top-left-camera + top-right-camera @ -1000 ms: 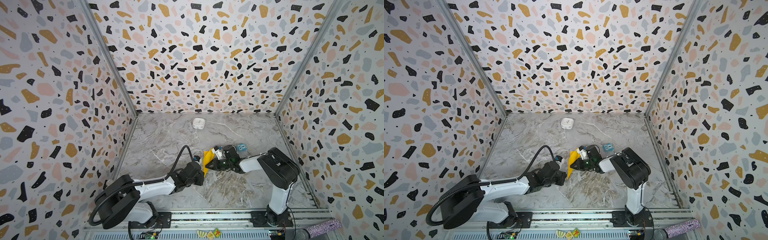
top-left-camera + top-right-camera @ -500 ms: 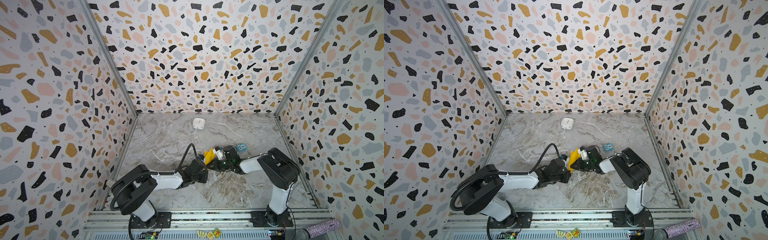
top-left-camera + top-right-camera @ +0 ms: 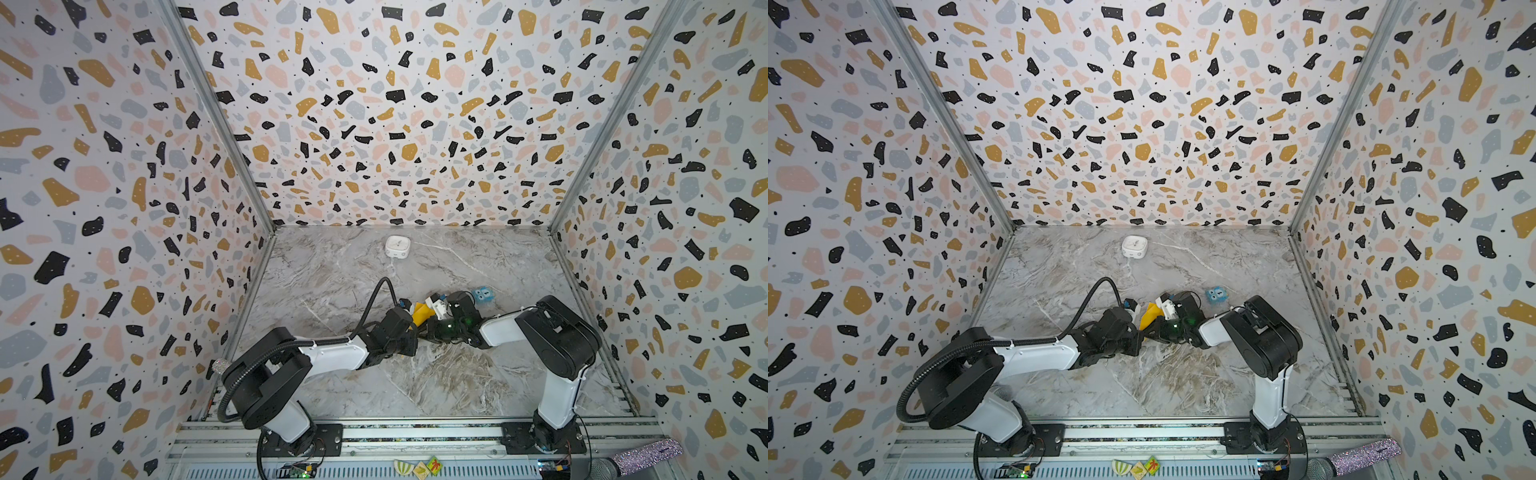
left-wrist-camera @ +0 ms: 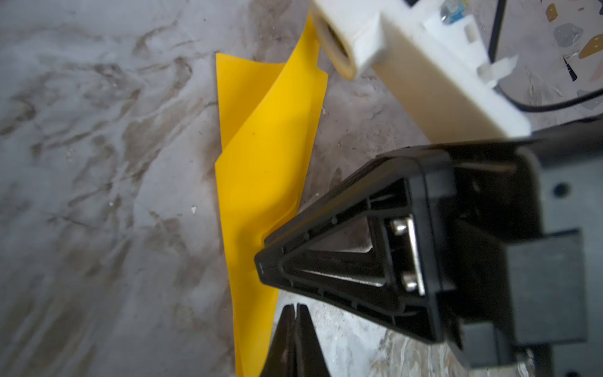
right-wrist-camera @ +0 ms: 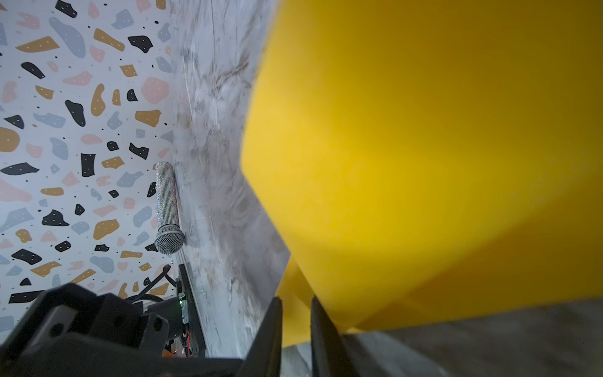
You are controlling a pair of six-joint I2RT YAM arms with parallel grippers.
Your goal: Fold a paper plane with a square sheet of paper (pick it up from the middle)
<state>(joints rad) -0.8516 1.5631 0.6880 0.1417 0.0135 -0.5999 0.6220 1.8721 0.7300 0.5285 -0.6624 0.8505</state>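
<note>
1. Centrally on the marble desk (image 3: 332,270) sits one yellow paper sheet (image 4: 261,156), partly folded. Its layers curve up off the surface between the two arms.
2. Two tools meet at it. The right tool (image 5: 296,302) is part open at the sheet's edge, with yellow showing between its fingers.
3. The left tool (image 4: 295,308) is closed tight, its fingers pressed together just beside the sheet's narrow end. It seems to hold nothing, though the wrist view cuts off there.
4. One white rounded box (image 3: 397,247) lies near the back wall. One blue cube with eyes (image 3: 482,296) sits just beyond the right arm's wrist.
5. Two glittery microphones are visible: one (image 3: 636,457) at the front right corner and one (image 5: 168,209) by the left wall.
6. Three small picture tiles (image 3: 417,467) sit on the front rail.
</note>
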